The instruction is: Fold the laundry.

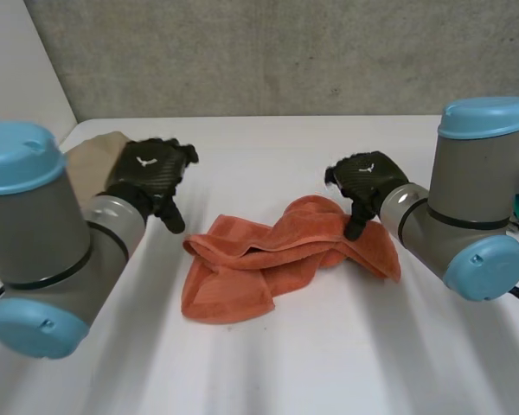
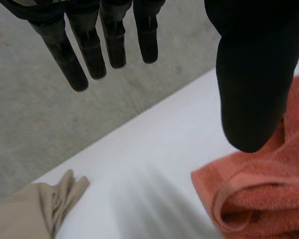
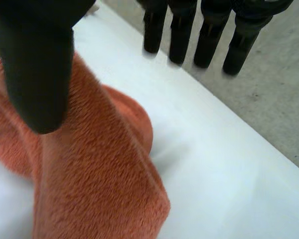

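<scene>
The crumpled orange terry towel (image 1: 277, 255) is lying mid white table (image 1: 329, 363), looking limp and light. My left hand (image 1: 151, 177) is hovering released at its ten o'clock, my right hand (image 1: 368, 181) likewise at two. I'm targeting its corners.

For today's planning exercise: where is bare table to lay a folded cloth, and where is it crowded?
Bare: table in front of the orange towel and behind it. Crowded: beige cloth by left hand; right hand at towel's end.
</scene>
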Controlling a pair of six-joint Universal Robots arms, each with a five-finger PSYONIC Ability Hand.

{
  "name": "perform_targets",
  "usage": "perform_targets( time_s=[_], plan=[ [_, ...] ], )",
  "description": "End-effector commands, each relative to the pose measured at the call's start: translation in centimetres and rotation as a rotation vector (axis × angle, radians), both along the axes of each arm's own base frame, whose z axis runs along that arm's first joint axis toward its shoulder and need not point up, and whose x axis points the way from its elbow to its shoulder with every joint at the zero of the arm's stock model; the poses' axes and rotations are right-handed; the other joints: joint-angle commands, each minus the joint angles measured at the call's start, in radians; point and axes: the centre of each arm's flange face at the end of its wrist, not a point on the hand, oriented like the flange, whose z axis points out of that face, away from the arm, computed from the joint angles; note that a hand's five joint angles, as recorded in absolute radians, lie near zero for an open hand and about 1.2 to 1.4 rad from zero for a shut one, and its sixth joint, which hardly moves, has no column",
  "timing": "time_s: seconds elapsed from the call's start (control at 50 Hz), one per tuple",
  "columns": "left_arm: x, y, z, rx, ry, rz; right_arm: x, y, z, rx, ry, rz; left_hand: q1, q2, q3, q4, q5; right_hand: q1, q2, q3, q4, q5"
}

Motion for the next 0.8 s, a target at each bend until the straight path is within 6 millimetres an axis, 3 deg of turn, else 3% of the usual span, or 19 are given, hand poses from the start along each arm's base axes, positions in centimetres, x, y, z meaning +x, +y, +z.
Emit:
perform_targets(
  time_s=[0.02, 0.22, 0.34, 0.48, 0.68, 0.8],
  plan=[
    [1.9, 5.6, 0.5, 0.059, 0.007, -0.024, -0.5, 0.8, -0.4, 0.033, 0.039, 0.004, -0.037, -0.033, -0.031, -0.026, -0.023, -0.145, -0.140, -0.143, -0.141, -0.131],
    [3.0, 10.9, -3.3, 0.160, -0.099, -0.104, -3.5, 1.7, 0.6, 0.048, 0.101, -0.045, -0.019, -0.015, -0.013, -0.008, -0.006, -0.145, -0.140, -0.143, -0.141, -0.131],
    [1.9, 12.1, -5.2, 0.132, -0.168, -0.202, -5.2, 2.8, 0.2, 0.087, 0.097, -0.041, 0.007, 0.011, 0.013, 0.018, 0.021, -0.028, -0.023, -0.026, -0.024, -0.014],
    [0.2, 10.8, -7.5, 0.077, -0.253, -0.276, -6.3, 3.3, -2.0, 0.100, 0.116, -0.018, 0.098, 0.102, 0.104, 0.109, 0.112, 0.163, 0.168, 0.165, 0.167, 0.177],
    [-1.8, 7.6, -10.7, 0.086, -0.305, -0.272, -6.1, 1.6, -5.0, 0.099, 0.057, -0.005, 0.192, 0.196, 0.198, 0.203, 0.206, 0.166, 0.171, 0.168, 0.170, 0.181],
    [-2.8, 5.5, -11.3, 0.012, -0.332, -0.259, -5.6, 0.2, -6.2, 0.066, 0.032, -0.014, 0.192, 0.196, 0.198, 0.203, 0.206, 0.353, 0.358, 0.355, 0.358, 0.368]
  ],
)
